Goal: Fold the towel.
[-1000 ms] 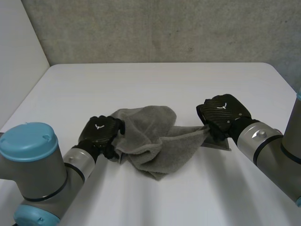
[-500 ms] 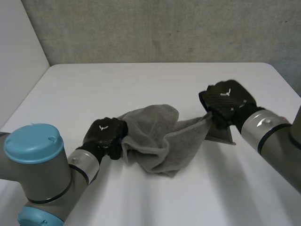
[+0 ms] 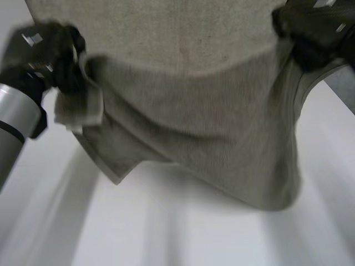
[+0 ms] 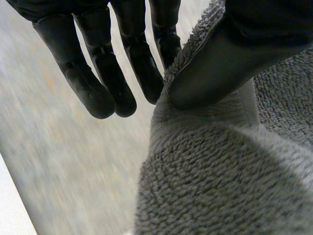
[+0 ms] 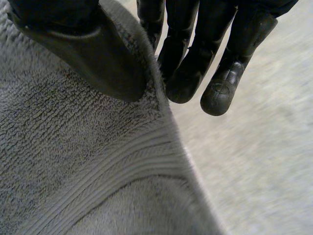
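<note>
Towel [image 3: 211, 127] is up in the air, stretched between the two hands and hanging down over the white table [image 3: 166, 233]. Its top edge sags in the middle between them, and the rest droops in a big loose curtain. The lowest part is below the right hand's side. Can't really tell whether the bottom touches the table or just hangs close above it.

Left hand [image 3: 47, 55] has one top corner. In the left wrist view the thumb [image 4: 230, 54] is pressed down on the towel's [image 4: 220, 171] edge with one finger behind it, so it's a proper pinch. The other fingers [image 4: 98, 73] stick out straight beside the cloth, not touching it. A short flap of the corner dangles just below that hand in the head view.

Right hand [image 3: 316, 30] has the other top corner, same deal. In the right wrist view the thumb [image 5: 83, 44] sits on the near face of the towel [image 5: 73, 161], right by the hemmed edge. The fingers [image 5: 195, 63] are on the far side of that edge, so the cloth is pinched there too.

Behind the sagging top edge there's a grey speckled wall [image 3: 166, 27].
</note>
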`<state>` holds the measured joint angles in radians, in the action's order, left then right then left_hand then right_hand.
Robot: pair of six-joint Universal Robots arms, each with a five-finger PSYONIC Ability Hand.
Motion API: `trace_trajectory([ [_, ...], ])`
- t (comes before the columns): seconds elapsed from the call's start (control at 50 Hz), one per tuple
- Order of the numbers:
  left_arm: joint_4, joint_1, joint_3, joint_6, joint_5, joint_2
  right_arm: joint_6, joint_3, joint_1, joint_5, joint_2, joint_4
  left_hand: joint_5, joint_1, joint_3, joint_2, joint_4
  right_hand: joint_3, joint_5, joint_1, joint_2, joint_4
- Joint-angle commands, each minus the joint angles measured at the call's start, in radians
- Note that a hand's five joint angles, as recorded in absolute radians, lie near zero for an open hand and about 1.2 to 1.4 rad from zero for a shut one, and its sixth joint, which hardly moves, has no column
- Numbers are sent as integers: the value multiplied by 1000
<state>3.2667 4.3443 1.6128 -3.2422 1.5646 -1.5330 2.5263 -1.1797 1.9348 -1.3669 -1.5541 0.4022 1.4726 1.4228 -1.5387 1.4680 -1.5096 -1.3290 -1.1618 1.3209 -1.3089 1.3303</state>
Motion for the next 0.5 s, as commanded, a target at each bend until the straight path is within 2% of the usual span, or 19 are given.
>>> trace_trajectory([
  [0.02, -25, -9, 50, -30, -1, -211, -165, -63, 38, -21, 167, 12, -251, -27, 142, -72, 113, -67, -60, 75, -87, 66],
  [0.06, -18, -9, 17, -71, 0, -306, -193, -49, 52, -23, 212, 6, -251, -27, 142, -72, 113, -67, -60, 75, -87, 66],
  [0.12, -13, -8, -25, -99, 2, -335, -198, 39, 75, -44, 300, -28, -251, -27, 142, -72, 113, -67, -60, 75, -87, 66],
  [0.16, -12, 0, -149, -146, 6, -358, -195, 106, 76, -67, 347, -65, -251, -27, 142, -72, 113, -67, -60, 75, -87, 66],
  [0.2, -12, 0, -221, -157, 8, -355, -192, 263, 81, -122, 417, -185, -251, -27, 142, -72, 113, -67, -60, 75, -87, 66],
  [0.22, -4, 3, -296, -157, 11, -352, -192, 264, 81, -123, 417, -186, -251, -27, 142, -72, 113, -67, -60, 75, -87, 66],
  [0.24, -4, 3, -297, -157, 11, -352, -182, 325, 82, -145, 430, -285, -251, -27, 142, -72, 113, -67, -60, 75, -87, 66],
  [0.26, 19, 0, -371, -154, 15, -352, -182, 325, 82, -146, 430, -286, -251, -27, 142, -72, 113, -67, -60, 75, -87, 66],
  [0.3, 69, -2, -431, -150, 21, -340, -112, 342, 90, -176, 408, -544, -251, -27, 142, -72, 113, -67, -60, 75, -87, 66],
  [0.32, 140, -2, -468, -140, 31, -316, -112, 342, 90, -176, 408, -545, -251, -27, 142, -72, 113, -67, -60, 75, -87, 66],
  [0.34, 140, -2, -468, -140, 31, -315, -66, 307, 95, -184, 361, -662, -251, -27, 142, -72, 113, -67, -60, 75, -87, 66],
  [0.36, 218, 3, -475, -124, 41, -274, -22, 261, 90, -184, 298, -751, -251, -27, 142, -72, 113, -67, -60, 75, -87, 66],
  [0.44, 367, -2, -444, -42, 55, -213, 34, 175, 87, -173, 198, -821, -251, -27, 142, -72, 113, -67, -60, 75, -87, 66],
  [0.5, 364, 3, -418, -25, 52, -211, 42, 131, 87, -141, 193, -757, -251, -27, 142, -72, 113, -67, -60, 75, -87, 66],
])
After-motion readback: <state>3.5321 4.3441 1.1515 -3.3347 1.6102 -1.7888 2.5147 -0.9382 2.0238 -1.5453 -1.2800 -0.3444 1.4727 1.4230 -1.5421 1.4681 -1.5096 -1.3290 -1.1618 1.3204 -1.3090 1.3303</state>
